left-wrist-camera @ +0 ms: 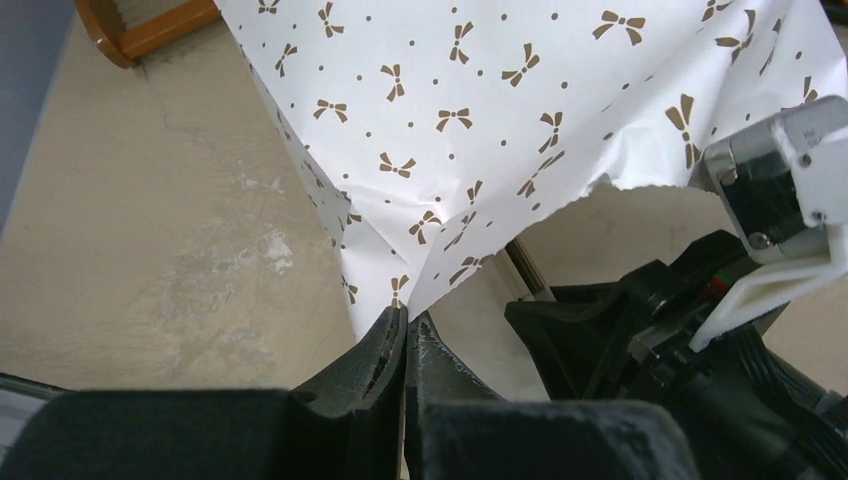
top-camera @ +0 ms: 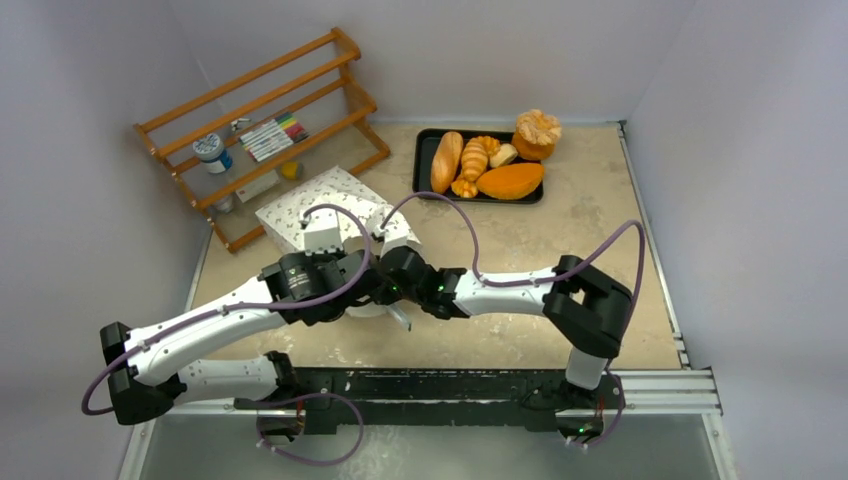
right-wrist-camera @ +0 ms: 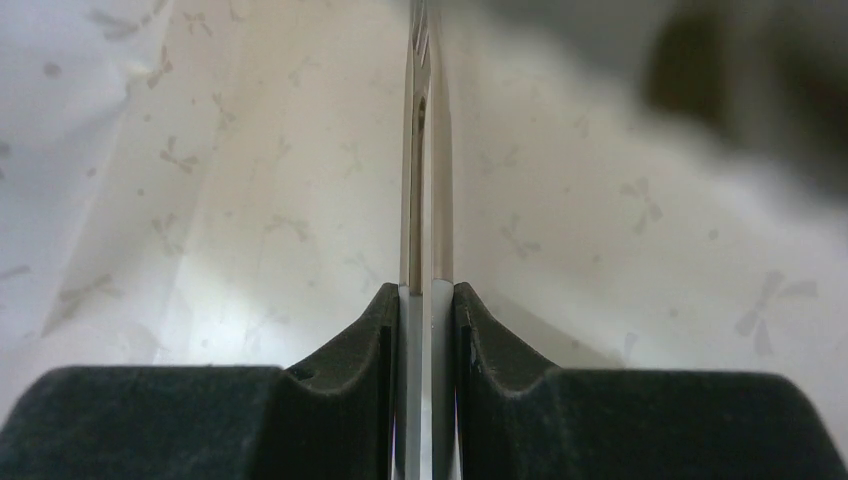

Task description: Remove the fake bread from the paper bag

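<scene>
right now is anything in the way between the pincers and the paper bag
Nothing visible is. The left pincer is shut on a corner of the paper bag, and the right pincer sits close against its paper, clamped on a long, thin metal tool.

Two arms are counted at the near edge, the left arm (top-camera: 200,330) and the right arm (top-camera: 510,288). Each is fitted with one gripper, the left gripper (left-wrist-camera: 405,318) and the right gripper (right-wrist-camera: 428,292), and two purple cables (top-camera: 335,207) are looped over them. One paper bag (top-camera: 320,195) is seen in the middle, one wooden rack (top-camera: 262,130) at the far left bearing one jar (top-camera: 212,153) and one pack of markers (top-camera: 272,136), and one black tray (top-camera: 423,160) at the back, just right of centre, with at least five pieces of fake bread (top-camera: 511,181) counted on or against it.
</scene>
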